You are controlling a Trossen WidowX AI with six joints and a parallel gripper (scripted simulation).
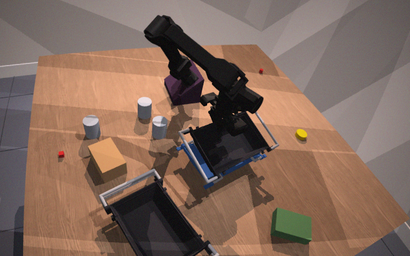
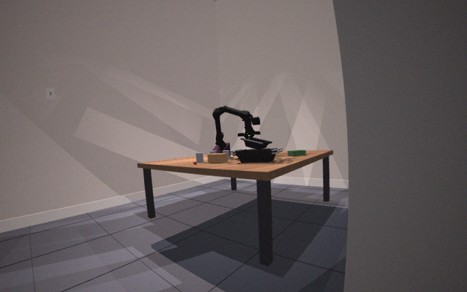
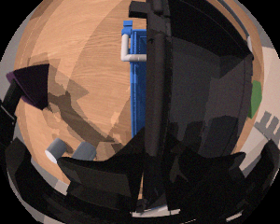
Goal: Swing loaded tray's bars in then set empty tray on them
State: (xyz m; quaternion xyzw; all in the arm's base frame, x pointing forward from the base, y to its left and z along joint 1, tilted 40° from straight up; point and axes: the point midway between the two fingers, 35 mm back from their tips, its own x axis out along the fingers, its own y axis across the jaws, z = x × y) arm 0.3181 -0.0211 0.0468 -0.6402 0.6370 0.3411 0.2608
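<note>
My gripper (image 1: 230,124) (image 2: 249,137) is shut on the far rim of a black tray (image 1: 233,149) (image 2: 259,143) (image 3: 203,88) and holds it tilted over a blue tray (image 1: 191,159) (image 3: 138,88). Only the blue tray's front, left and back edges show beneath it. Its load is hidden. White wire bars run along both sides of the stack: the left one (image 1: 268,129) and the right one, which the wrist view (image 3: 127,56) shows at the blue tray's end. I cannot tell whether the held tray touches the bars. A second black tray (image 1: 156,222) (image 2: 254,155) lies at the table's front with a wire bar (image 1: 127,183) swung out over its end.
Three grey cylinders (image 1: 144,108) (image 1: 91,126) (image 1: 159,126) and an orange box (image 1: 107,157) stand left of the trays. A purple block (image 1: 184,85) is at the arm's base. A green box (image 1: 291,225), a yellow disc (image 1: 301,134) and small red cubes (image 1: 61,154) (image 1: 261,70) lie around.
</note>
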